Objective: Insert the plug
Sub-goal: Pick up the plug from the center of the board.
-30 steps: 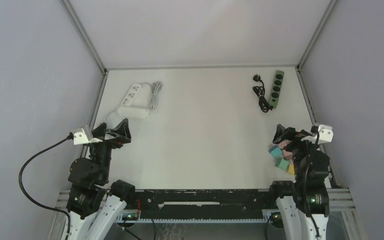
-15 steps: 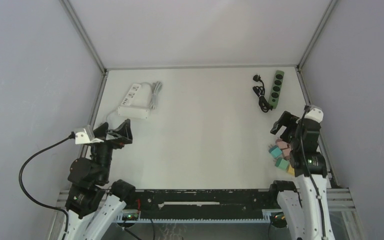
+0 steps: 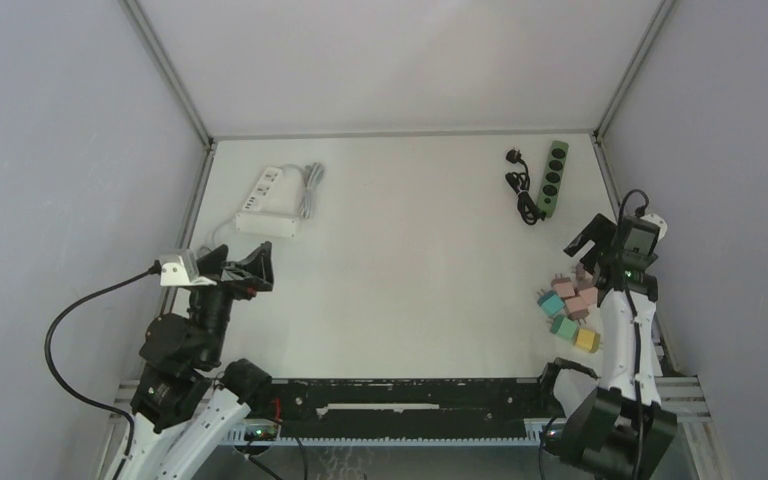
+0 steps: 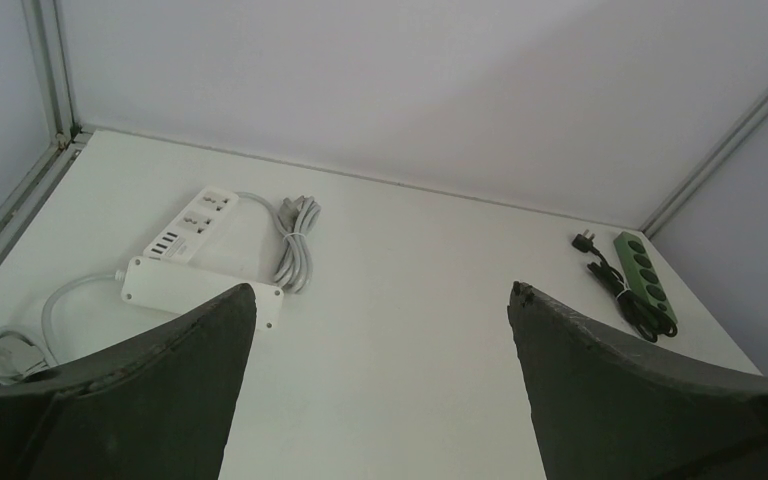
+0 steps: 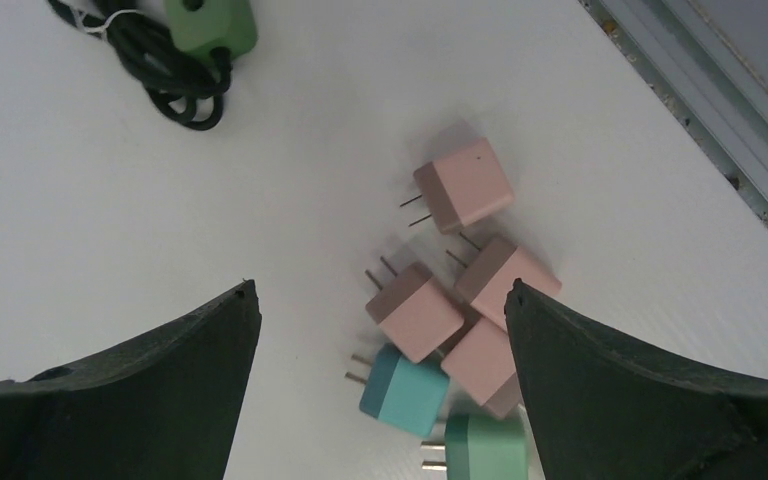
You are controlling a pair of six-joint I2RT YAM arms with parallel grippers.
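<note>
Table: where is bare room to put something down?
The wide middle of the table is bare, between the white power strips and the green power strip. It is crowded at the right edge, where the plugs lie bunched.

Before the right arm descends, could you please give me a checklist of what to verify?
1. Right hand open: ok.
2. Pink cube-shaped plug shows between its fingers in the wrist view: ok.
3. Space around that plug: not ok, a teal cube-shaped plug sits against it.
4. Left hand open and empty: ok.
5. Long white plastic power strip, sockets uncovered: ok.
6. Plug fits those sockets: cannot tell.
</note>
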